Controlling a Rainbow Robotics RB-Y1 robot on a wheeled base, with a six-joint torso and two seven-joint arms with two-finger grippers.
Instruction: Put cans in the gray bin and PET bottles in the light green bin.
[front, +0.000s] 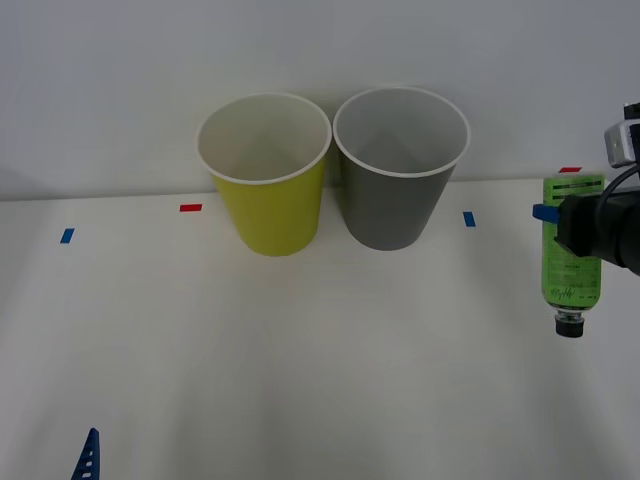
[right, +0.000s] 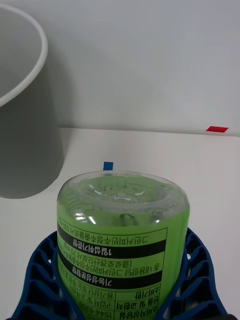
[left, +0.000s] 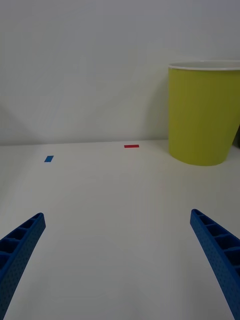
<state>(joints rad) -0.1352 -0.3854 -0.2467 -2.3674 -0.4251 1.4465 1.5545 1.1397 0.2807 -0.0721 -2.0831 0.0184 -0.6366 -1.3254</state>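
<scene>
The light green bin (front: 275, 210) and the gray bin (front: 395, 200) stand upright side by side at the back of the white table, both with nothing inside. At the far right my right gripper (front: 572, 225) is shut on the PET bottle (front: 572, 260). The bottle hangs above the table with its black cap pointing down. In the right wrist view the blue fingers (right: 35, 280) clasp the green-labelled bottle (right: 122, 235), and the gray bin (right: 25, 150) is near. My left gripper (left: 117, 217) is open low at the front left, facing the wall left of the light green bin (left: 202, 115). Cans are out of view.
Small tape marks lie on the table: red (front: 190, 207) and blue (front: 66, 235) on the left, blue (front: 468, 218) and red (front: 569, 170) on the right. A white wall rises right behind the bins. Bare tabletop spreads in front of them.
</scene>
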